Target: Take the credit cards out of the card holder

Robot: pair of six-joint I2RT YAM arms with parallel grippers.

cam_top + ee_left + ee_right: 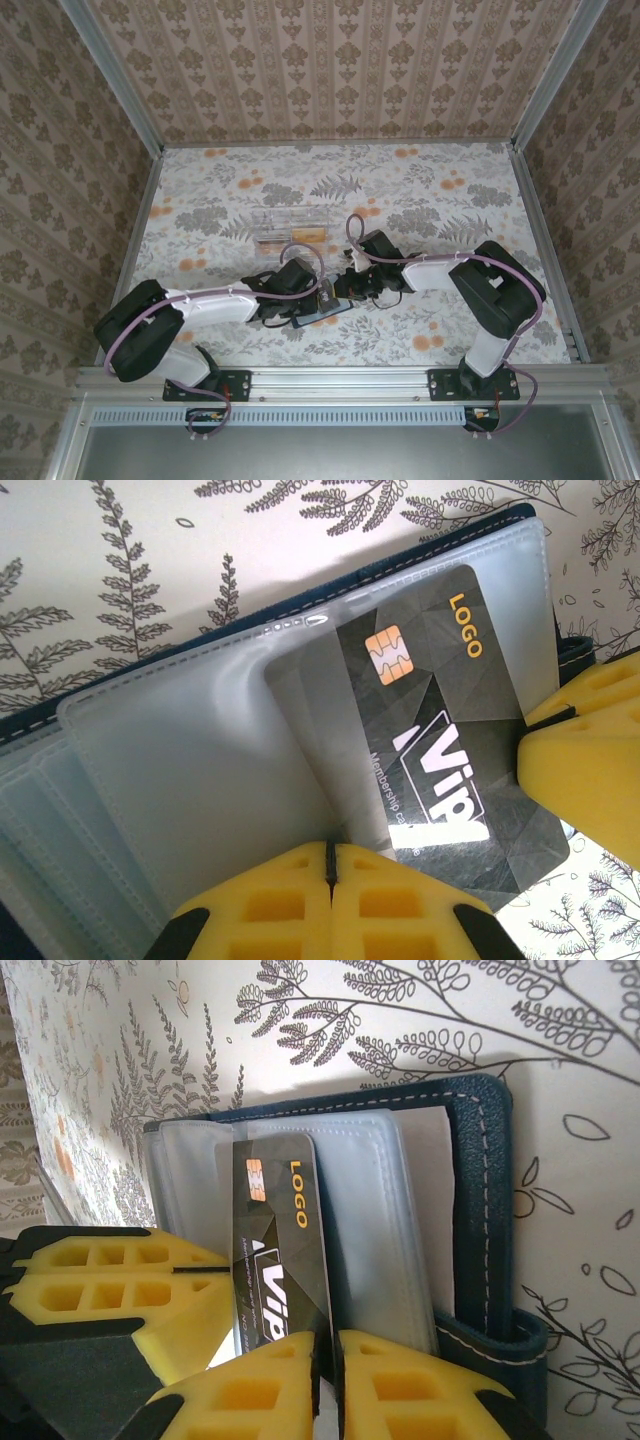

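– Two grippers down at the card holder (480,1210)? Left one first
– Left gripper (328,852): shut tight, yellow fingers (260,910) pressed together, nothing between them. Tips at the near edge of a clear pocket (190,770) inside the card holder
– And the right?
– Right gripper (328,1345): fingers a thin slit apart, tips down at the end of a black card (430,730). Nipped or only pressed on, hard to tell
– More on that card?
– Gold chip, "LOGO" in orange, white "VIP". Partway out of the clear pocket, slanted, one end tucked under the plastic
– Whereabouts of the card holder?
– Flat and open on the flowered table (450,200), near the front edge, about the middle, right between both grippers. Navy cover with pale stitching, a strap at one side
– Anything else around?
– Clear plastic box (290,228) farther back on the table, well apart from the card holder, behind the left gripper
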